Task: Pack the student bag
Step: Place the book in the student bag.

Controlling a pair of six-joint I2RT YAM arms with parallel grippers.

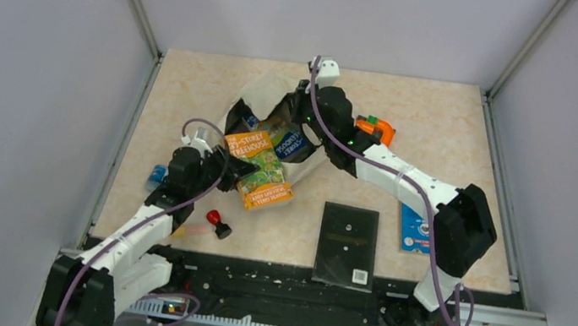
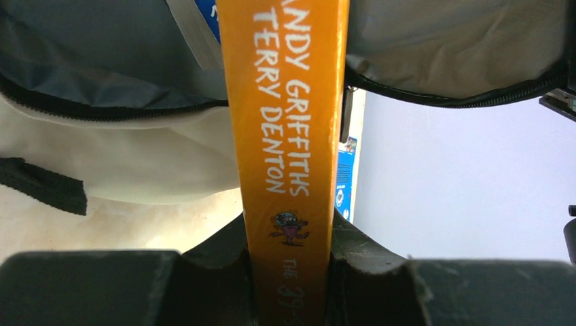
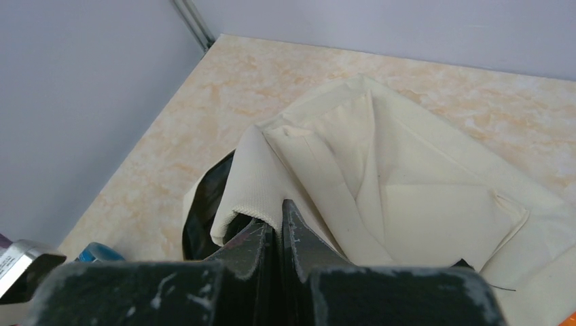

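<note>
The student bag (image 1: 264,94) is a cream fabric backpack lying at the table's middle back, its mouth open toward the front left. My right gripper (image 3: 278,214) is shut on a fold of the bag's cream edge (image 3: 258,197) and holds it up. My left gripper (image 2: 289,231) is shut on the spine of an orange book (image 2: 285,122) lettered "Andy Griffiths Terry Denton". In the top view the book (image 1: 261,169) lies tilted, its far end at the bag's mouth, with the left gripper (image 1: 227,168) at its near left side. A blue book (image 1: 289,140) sits inside the opening.
A red and black stamp (image 1: 217,223) lies at the front left. A black notebook (image 1: 347,244) lies front centre, and a blue booklet (image 1: 410,229) is partly under the right arm. An orange object (image 1: 376,128) sits behind that arm. A small blue item (image 1: 157,174) is at the left edge.
</note>
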